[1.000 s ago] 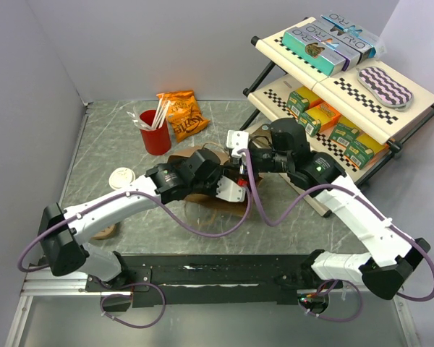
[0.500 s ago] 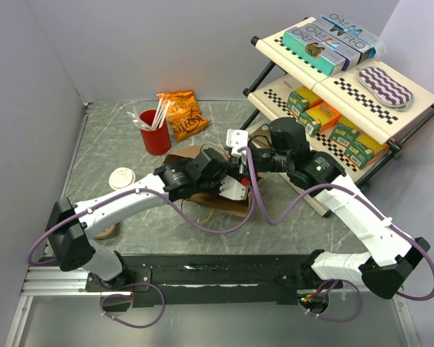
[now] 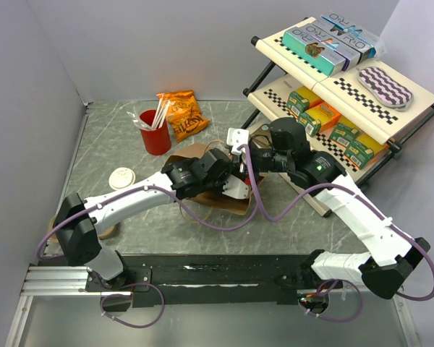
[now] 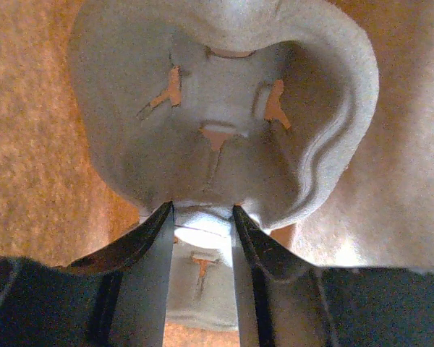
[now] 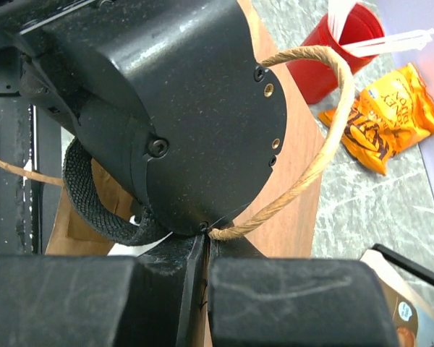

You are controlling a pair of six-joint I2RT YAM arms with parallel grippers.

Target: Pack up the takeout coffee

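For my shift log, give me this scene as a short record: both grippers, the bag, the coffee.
left gripper: shut on the pulp carrier tray, inside the paper bag
right gripper: shut on the paper bag at its twine handle
takeout coffee: on the table, left of the bag, untouched
packing: coffee not yet in the bag

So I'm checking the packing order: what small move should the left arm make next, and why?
Probably open the left gripper and release the pulp carrier tray inside the brown paper bag. It pinches the tray's rim with brown paper all round it, the right gripper is shut on the bag's twine handle, and the takeout coffee sits ungrasped on the table.
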